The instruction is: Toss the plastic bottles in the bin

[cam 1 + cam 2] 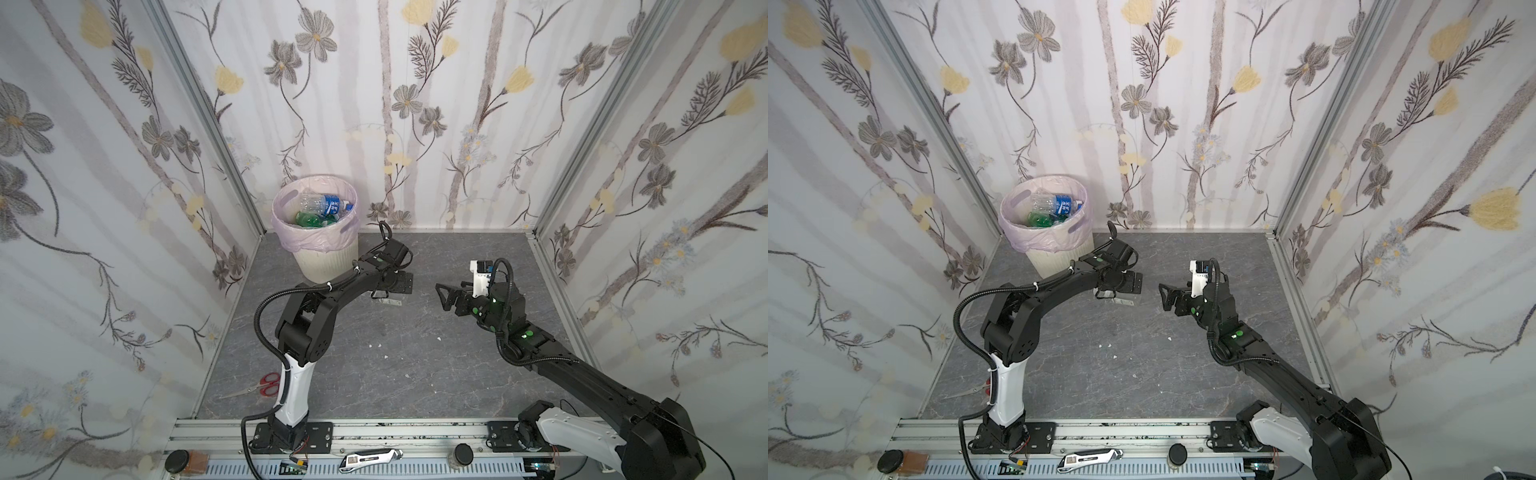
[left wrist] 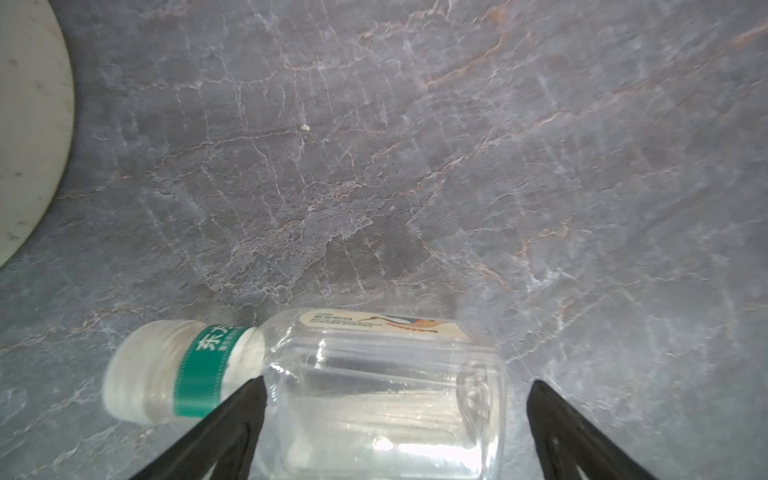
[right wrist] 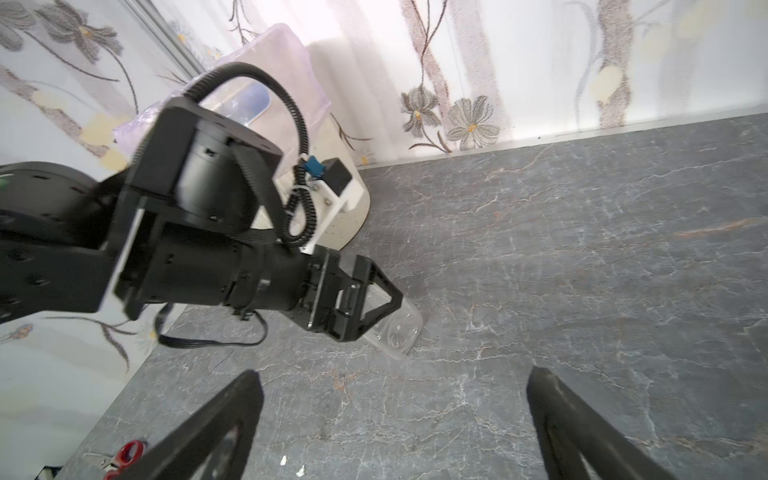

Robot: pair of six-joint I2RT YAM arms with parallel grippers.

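Bin [image 1: 328,266] partly filled, one loose bottle [image 2: 374,399] lying on the counter [image 2: 457,166] near it.
Inside the pink-lined bin: a blue-label bottle [image 1: 328,203] resting on top of green bottles [image 1: 309,219]. Near the foot of the bin: the loose bottle, clear, on its side, white cap with green band, between the spread fingers of the left hand [image 2: 397,381], not clamped. Farther from the bin: right hand [image 3: 395,372], fingers also spread wide, holding nothing.
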